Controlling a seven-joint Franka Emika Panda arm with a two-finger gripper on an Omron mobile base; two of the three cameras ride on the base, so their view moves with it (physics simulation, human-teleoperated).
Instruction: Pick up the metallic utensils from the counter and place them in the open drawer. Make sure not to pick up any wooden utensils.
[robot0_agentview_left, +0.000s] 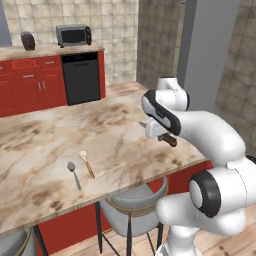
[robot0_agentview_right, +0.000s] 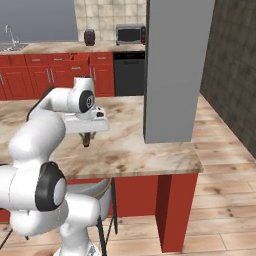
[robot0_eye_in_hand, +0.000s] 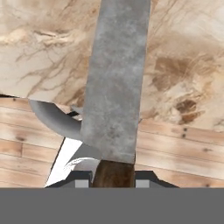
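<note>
Hand view shows the two small dark finger tips (robot0_eye_in_hand: 82, 183) set partly closed, clenched on the dark brown handle of the kitchen knife with a silver blade (robot0_eye_in_hand: 116, 83). The handle sits between the tips at the bottom of that view, and the flat, dull grey, mottled blade runs straight away from the hand, widening slightly toward its heel. Behind the blade lie the near edge of the broad beige counter with brown marble veining (robot0_eye_in_hand: 183, 52), a wooden plank floor (robot0_eye_in_hand: 183, 153) and the curved rim of a grey-cushioned stool (robot0_eye_in_hand: 50, 116).

In the left base view the gripper (robot0_agentview_left: 159, 134) holds the knife lifted clear of the counter top, near its right end; the brown handle end pokes out to the right of the hand and a short sliver of blade shows at its left. Well apart to the left, near the near edge, lie the small all-grey metal spoon (robot0_agentview_left: 74, 174) and, just beside it on its right, the small spoon with a pale cream bowl and tan wooden handle (robot0_agentview_left: 86, 163); the two do not touch.

The white arm is bent sharply, its forearm reaching forward over the counter, and the hand is turned roughly level. In the right base view the hand hangs above the counter, left of a grey square pillar (robot0_agentview_right: 172, 70), with the brown handle hanging below it.
</note>
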